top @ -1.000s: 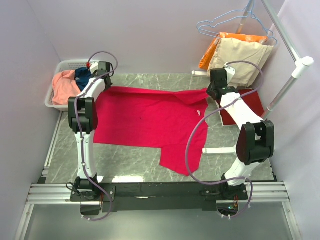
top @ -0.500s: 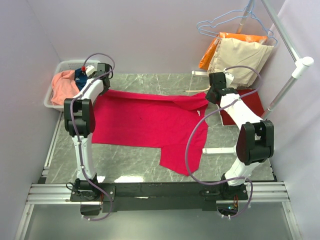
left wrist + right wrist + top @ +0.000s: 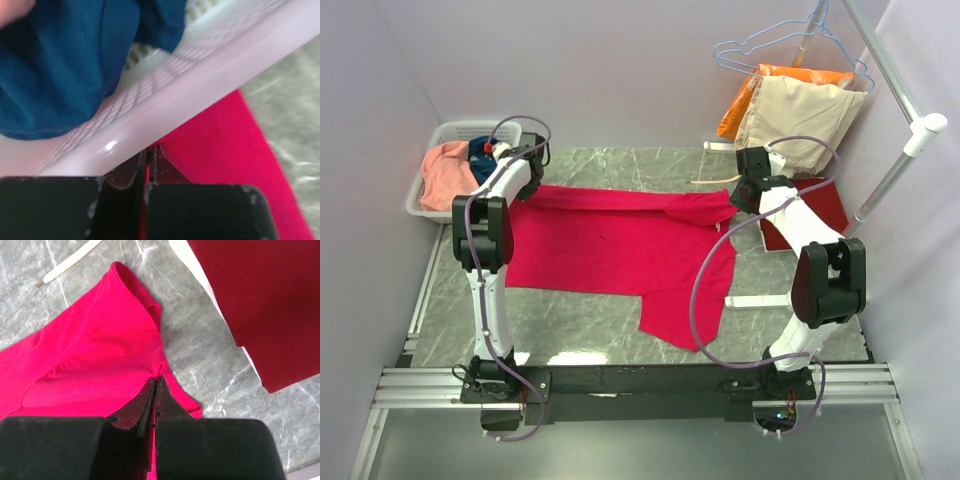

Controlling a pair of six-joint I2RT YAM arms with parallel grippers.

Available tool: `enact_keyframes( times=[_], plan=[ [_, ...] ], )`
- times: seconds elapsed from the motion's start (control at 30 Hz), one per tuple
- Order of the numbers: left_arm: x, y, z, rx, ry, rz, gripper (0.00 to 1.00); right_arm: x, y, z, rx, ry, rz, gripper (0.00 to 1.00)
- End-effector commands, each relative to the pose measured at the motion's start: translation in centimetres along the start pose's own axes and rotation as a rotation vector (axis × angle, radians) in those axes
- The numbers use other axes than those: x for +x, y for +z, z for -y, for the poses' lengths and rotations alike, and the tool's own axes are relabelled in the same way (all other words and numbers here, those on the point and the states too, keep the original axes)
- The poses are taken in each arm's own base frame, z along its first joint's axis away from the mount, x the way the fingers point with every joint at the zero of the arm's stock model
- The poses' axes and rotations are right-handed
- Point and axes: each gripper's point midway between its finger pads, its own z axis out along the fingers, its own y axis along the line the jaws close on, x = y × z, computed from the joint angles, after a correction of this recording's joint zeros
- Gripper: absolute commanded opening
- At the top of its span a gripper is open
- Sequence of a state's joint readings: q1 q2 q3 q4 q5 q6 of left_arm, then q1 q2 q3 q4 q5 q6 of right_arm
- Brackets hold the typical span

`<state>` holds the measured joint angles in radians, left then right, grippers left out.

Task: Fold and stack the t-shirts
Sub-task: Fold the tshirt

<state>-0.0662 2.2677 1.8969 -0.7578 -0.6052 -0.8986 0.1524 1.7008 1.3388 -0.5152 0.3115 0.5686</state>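
Crimson cloth, t-shirt (image 3: pixel 620 250) spread wide, far edge folded over, lightly creased

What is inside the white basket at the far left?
A salmon-pink t-shirt and a dark teal-blue t-shirt, bunched together side by side. Anything lying beneath them is covered.

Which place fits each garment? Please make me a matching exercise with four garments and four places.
Garments:
1. crimson t-shirt
2. dark red t-shirt
3. teal-blue t-shirt
4. beige garment

Places:
A. inside the white basket
B. hanging at the far right
C. spread over the middle of the table
D. lying flat at the table's right side

Pairs: 1-C, 2-D, 3-A, 4-B
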Motion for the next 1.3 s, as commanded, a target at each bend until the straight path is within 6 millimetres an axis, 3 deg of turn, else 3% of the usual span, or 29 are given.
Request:
enact_keyframes(
  times=[0.0,0.1,0.13,0.17,0.23,0.3,0.4,0.43,0.47,0.57,0.77,0.93,1.03,1.27],
  plan=[
    [-0.7,2.2,-5.0,-0.201,0.013,0.024,0.01,-0.5,-0.2,0.2,0.011,0.019,0.000,0.00],
    [0.2,2.4,-5.2,-0.205,0.026,-0.002,0.30,-0.1,-0.2,0.0,-0.002,0.020,-0.016,0.00],
    [0.6,2.6,-5.4,-0.205,0.027,-0.008,0.58,0.2,-0.1,-0.2,-0.012,0.018,-0.026,0.00],
    [0.6,2.5,-5.1,-0.187,0.025,-0.010,0.69,0.3,-0.1,-0.2,-0.014,0.017,-0.032,0.00],
    [1.0,2.5,-5.0,-0.167,0.032,-0.024,0.91,0.5,-0.1,-0.5,-0.027,0.007,-0.044,0.00],
    [0.5,2.0,-4.2,-0.124,0.028,-0.021,0.99,0.4,-0.2,-1.0,-0.048,-0.003,-0.060,0.00],
    [-0.5,0.7,-2.8,-0.041,0.018,0.000,0.99,0.7,-0.1,-1.3,-0.040,-0.016,-0.099,0.02],
    [-0.2,0.4,-2.9,-0.031,0.018,-0.002,0.99,1.4,0.2,-0.6,0.004,-0.020,-0.132,0.10],
    [-0.6,-0.7,-2.4,0.002,0.015,0.009,1.00,0.8,0.1,-0.4,0.030,-0.005,-0.120,0.24],
    [-1.0,-2.6,-0.8,0.086,0.035,0.034,0.99,0.8,0.2,0.3,0.078,0.015,-0.092,0.39],
    [-0.2,-5.8,2.5,0.249,0.138,0.040,0.99,1.2,-0.6,-2.2,0.053,-0.065,-0.052,0.40],
    [1.9,-6.8,4.5,0.349,0.232,-0.028,0.99,4.4,-1.0,-6.7,-0.064,-0.221,-0.119,0.35],
    [3.0,-7.1,4.9,0.381,0.262,-0.046,0.99,6.5,-0.6,-8.1,-0.105,-0.246,-0.179,0.34],
    [3.6,-7.6,5.2,0.417,0.281,-0.051,1.00,7.9,0.8,-8.8,-0.091,-0.283,-0.219,0.40]
  ],
)
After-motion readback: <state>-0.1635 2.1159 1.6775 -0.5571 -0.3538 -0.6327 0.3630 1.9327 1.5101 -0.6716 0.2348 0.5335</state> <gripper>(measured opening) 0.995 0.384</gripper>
